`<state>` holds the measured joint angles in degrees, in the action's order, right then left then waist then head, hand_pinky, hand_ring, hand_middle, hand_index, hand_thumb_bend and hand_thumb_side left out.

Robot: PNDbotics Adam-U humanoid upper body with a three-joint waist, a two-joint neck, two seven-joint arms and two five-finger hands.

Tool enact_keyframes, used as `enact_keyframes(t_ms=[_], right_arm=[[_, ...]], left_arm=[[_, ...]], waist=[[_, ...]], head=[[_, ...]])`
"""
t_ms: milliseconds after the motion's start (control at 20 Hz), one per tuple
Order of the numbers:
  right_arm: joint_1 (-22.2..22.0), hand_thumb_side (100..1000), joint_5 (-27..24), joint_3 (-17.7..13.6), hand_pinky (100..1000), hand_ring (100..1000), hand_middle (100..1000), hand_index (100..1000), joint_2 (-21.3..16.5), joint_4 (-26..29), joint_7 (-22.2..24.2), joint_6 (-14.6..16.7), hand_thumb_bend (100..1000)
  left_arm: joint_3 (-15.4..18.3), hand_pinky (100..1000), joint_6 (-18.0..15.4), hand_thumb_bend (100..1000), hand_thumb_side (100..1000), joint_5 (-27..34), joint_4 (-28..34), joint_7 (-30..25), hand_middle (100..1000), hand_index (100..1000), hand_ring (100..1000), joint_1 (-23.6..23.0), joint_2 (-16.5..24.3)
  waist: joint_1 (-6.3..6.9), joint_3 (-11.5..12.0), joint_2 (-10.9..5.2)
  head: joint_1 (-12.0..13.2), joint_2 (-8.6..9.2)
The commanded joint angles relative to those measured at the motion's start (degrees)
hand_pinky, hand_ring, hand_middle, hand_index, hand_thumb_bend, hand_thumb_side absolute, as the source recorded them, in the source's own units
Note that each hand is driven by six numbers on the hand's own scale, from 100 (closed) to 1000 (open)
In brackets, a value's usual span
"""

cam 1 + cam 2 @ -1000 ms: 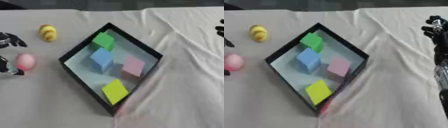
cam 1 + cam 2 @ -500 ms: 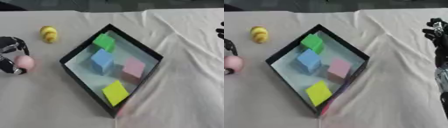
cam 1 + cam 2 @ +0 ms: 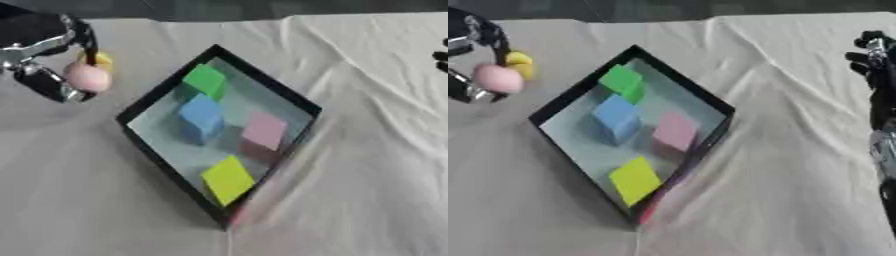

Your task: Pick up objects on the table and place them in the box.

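Four blocks already sit inside the black box (image 3: 154,98): a green cube (image 3: 206,80) at the far end, a blue cube (image 3: 201,115) just nearer, a pink cube (image 3: 264,131) to the right of that, and a yellow cube (image 3: 227,178) at the near end; so the larger part of the job looks done. The left hand (image 3: 42,50) is up at the far left with its fingers curled round a pink ball (image 3: 87,77), which hangs beside the box's left wall and not yet over it; carrying it across and letting go inside is the step in hand. Just behind the ball a yellow object (image 3: 519,63) peeks out; it appears to lie on the white cloth (image 3: 350,200), though the hand hides most of it, and it would be the last piece left. The right hand (image 3: 874,60) waits at the right edge, fingers up and relaxed, holding nothing.
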<state>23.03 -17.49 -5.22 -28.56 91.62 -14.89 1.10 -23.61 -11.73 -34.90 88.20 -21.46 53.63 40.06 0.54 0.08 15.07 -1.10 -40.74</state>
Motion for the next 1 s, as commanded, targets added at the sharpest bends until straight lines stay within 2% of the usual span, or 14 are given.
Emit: enact_keyframes(t_ms=[50,100,150,250,300,350,450,550,650,750,800,900,1000], right_arm=[[1.69,647,-0.48,0.06,845,744,744,783,-1.45,1.55,0.57,0.14,100],[2.04,644,-0.56,0.13,845,744,744,783,-1.44,1.59,0.66,0.14,100],[2.25,643,-0.63,0.09,845,744,744,783,-1.51,1.61,0.66,0.16,100],[2.39,641,-0.75,-0.03,845,744,744,782,-1.6,1.61,0.58,0.24,100],[2.42,643,-0.79,-0.04,845,744,744,782,-1.56,1.6,0.56,0.26,100],[2.36,644,-0.8,-0.06,845,744,744,782,-1.5,1.57,0.52,0.27,100],[2.17,646,-0.79,-0.13,845,744,744,782,-1.43,1.5,0.39,0.29,100],[1.96,646,-0.8,-0.24,844,744,744,782,-1.41,1.46,0.19,0.34,100],[1.8,645,-0.78,-0.28,844,743,744,782,-1.45,1.47,0.06,0.36,100],[1.66,644,-0.72,-0.31,844,743,743,781,-1.53,1.52,-0.03,0.37,100],[1.6,644,-0.71,-0.35,843,743,743,781,-1.57,1.54,-0.1,0.38,100],[1.43,648,-0.68,-0.42,843,743,743,781,-1.66,1.56,-0.23,0.39,100],[1.23,650,-0.59,-0.44,843,742,742,781,-1.75,1.56,-0.32,0.36,100]], left_arm=[[-1.93,712,-0.04,362,100,0.4,3.11,-1.38,634,553,692,4.51,-3.59],[-2.76,711,0.75,385,100,-0.03,2.21,-2.28,636,556,696,5.97,-5.12],[-3.47,712,2.26,396,100,-1.53,0.14,-3.78,639,556,700,7.52,-8.91],[-4.13,779,3.64,492,100,-5.64,-4.88,-5.76,786,775,786,9.45,-15.3],[-3.74,824,3.43,553,409,-7.11,-6.81,-5.63,846,870,833,9.77,-17.03],[-2.93,846,3.35,589,516,-8.34,-8.39,-4.9,862,897,852,9.91,-18.02],[-1.84,877,3.12,645,669,-10.47,-11.11,-4.23,891,929,887,10.06,-18.69],[-0.51,874,3.06,641,720,-10.65,-12.77,-4.11,882,935,879,9.83,-18.67],[1.06,870,3.67,607,707,-9.48,-12.65,-3.2,872,931,872,9.45,-17.89],[2.62,862,4.97,527,623,-7.87,-11.41,-1.85,857,921,862,9.23,-16.05],[3.5,854,5.89,484,551,-7.11,-10.79,-1.06,845,906,849,9.17,-14.77],[5.54,848,8.08,440,501,-5.93,-10.97,0.19,830,888,841,8.98,-11.65],[7.24,851,9.7,451,475,-4.97,-13.34,0.05,833,890,847,8.99,-9.06]], waist=[[0.15,-0.04,-1.69],[0.1,-0.11,-1.59],[0.09,0.04,-1.57],[0.04,0.32,-1.53],[0.01,0.4,-1.5],[0.0,0.49,-1.49],[0.03,0.65,-1.55],[-0.03,0.84,-1.59],[-0.12,1.02,-1.61],[-0.16,1.15,-1.63],[-0.15,1.18,-1.62],[-0.11,1.16,-1.55],[-0.04,1.07,-1.46]], head=[[-0.07,0.07],[-0.02,0.19],[-0.23,0.23],[-0.47,0.25],[-0.53,0.26],[-0.66,0.24],[-1.06,0.1],[-1.61,0.04],[-1.97,-0.05],[-2.15,-0.04],[-2.21,0.02],[-2.33,0.17],[-2.37,0.26]])
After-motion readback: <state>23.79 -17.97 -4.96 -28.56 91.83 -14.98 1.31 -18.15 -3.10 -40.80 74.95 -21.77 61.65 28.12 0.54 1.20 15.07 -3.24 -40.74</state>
